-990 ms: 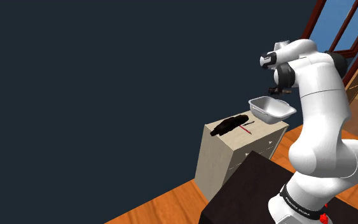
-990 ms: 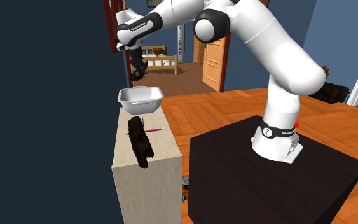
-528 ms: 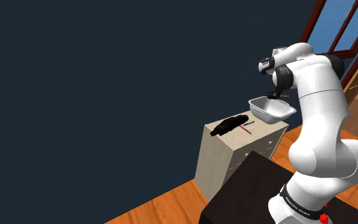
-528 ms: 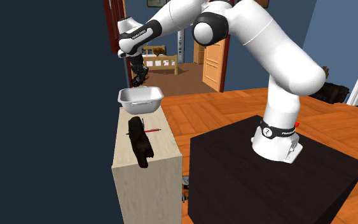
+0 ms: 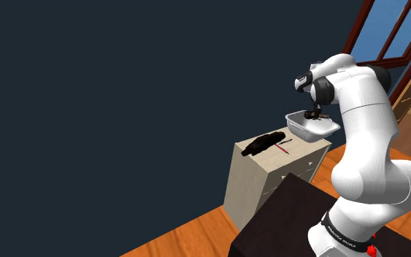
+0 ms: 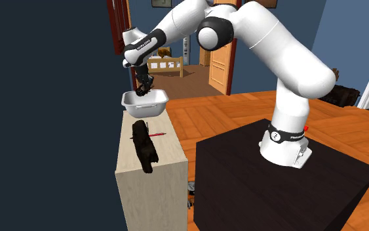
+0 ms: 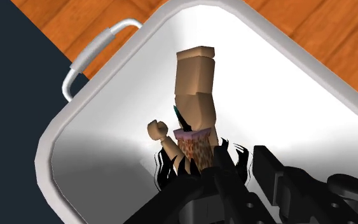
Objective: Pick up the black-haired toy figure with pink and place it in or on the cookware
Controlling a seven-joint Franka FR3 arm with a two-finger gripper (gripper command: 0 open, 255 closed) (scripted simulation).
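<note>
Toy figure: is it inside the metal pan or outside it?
Inside: the toy figure is within the pan's walls, with the gripper clasping its black-haired end.

Tally by kind: arm, stand, and what the surface carries.

Arm (image 6: 288, 59): one, white with dark joints. Hand (image 6: 143, 90): one, black, with two fingers (image 7: 266, 167) counted in the wrist view. Stand (image 6: 242, 190): one dark box. Cabinet (image 6: 151, 197): one, pale, its top serving as the surface. Pan (image 6: 147, 105): one, silvery, square-sided with rounded corners. One loop handle (image 7: 89, 48) can be counted on its rim. Toy figure (image 7: 196, 95): one, black-haired, tan-bodied, with one pink band at the waist. Long black item (image 6: 145, 147) lying on the surface: one; what it is cannot be told. Thin red stick (image 6: 156, 134), pen-like: one. Thin dark stick by the red one, also pen-like: one. That makes five loose things in all.
</note>
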